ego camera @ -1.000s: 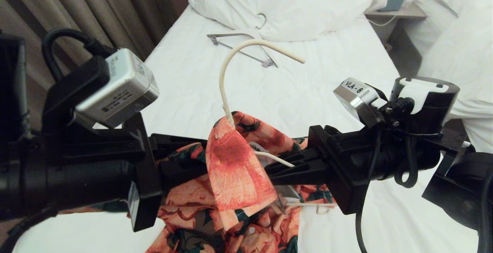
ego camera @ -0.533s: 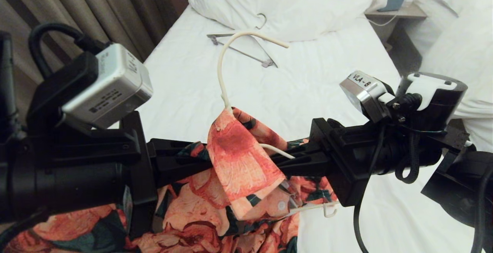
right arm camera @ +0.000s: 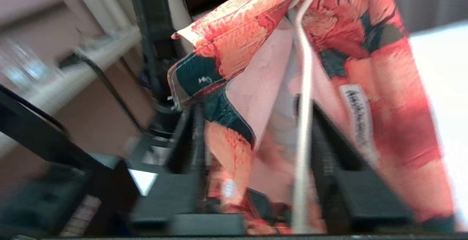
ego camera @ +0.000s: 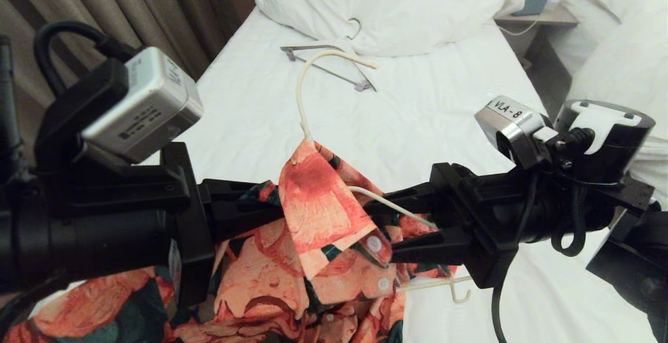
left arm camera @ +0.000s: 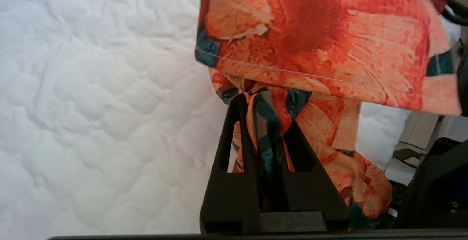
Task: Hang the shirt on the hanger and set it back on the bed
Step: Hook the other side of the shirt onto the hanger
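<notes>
right gripper (ego camera: 389,223) has spread since before, hanger (ego camera: 301,95) wire between its fingers; left gripper (left arm camera: 265,130) pinches the shirt (ego camera: 318,212).

Brown-beige curtains (ego camera: 130,14) hang in long folds along the room's left side. At the far right a wooden bedside table (ego camera: 537,16) carries a blue box, a cable trailing down its front. Beyond it lies a second bed's rumpled white duvet (ego camera: 616,66).

We are in a hotel-like bedroom: a white-sheeted bed (ego camera: 417,113) with pillow (ego camera: 396,3), drawn curtains (ego camera: 104,14) left, nightstand (ego camera: 543,16) far right.
</notes>
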Robot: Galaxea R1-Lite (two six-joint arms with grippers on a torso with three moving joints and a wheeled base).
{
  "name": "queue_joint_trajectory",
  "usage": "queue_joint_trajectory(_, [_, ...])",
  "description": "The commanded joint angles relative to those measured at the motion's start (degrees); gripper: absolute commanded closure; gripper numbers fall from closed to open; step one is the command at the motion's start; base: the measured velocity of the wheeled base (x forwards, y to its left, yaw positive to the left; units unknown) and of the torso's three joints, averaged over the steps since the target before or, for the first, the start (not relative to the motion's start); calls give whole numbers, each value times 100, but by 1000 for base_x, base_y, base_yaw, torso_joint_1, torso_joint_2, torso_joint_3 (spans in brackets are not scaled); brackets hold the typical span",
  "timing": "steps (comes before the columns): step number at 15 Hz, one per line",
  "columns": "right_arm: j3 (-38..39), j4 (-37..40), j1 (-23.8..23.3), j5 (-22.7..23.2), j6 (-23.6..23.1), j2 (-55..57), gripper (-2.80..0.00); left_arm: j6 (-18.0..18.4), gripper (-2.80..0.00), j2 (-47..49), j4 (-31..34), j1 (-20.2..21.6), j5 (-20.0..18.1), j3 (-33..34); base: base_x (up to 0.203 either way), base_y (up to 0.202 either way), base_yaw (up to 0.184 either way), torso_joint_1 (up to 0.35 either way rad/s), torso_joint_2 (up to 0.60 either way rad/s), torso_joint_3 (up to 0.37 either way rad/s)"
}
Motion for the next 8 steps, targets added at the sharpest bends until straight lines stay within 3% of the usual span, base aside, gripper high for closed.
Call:
queue_joint_trajectory(1, [15,48,7,-56,338,-296,-280,15,0,5,10,-2,-18,-27,0,0,0,0,0,0])
queue_joint_trajectory(3, [17,558,-1,-664,563,-795,-280,-7,0,-26,5,-46,-18,-89,0,0,0,0,0,0])
queue_joint_trajectory(6, [-72,2436,-62,-2576,623,-1644,-280,-51,0,-73,5,-59,-18,-216,0,0,0,0,0,0])
queue_joint_trajectory(8, [-127,3059,-202,-3657,638,-1865,-280,-293,0,-67,5,-174,15,-243,0,0,0,0,0,0])
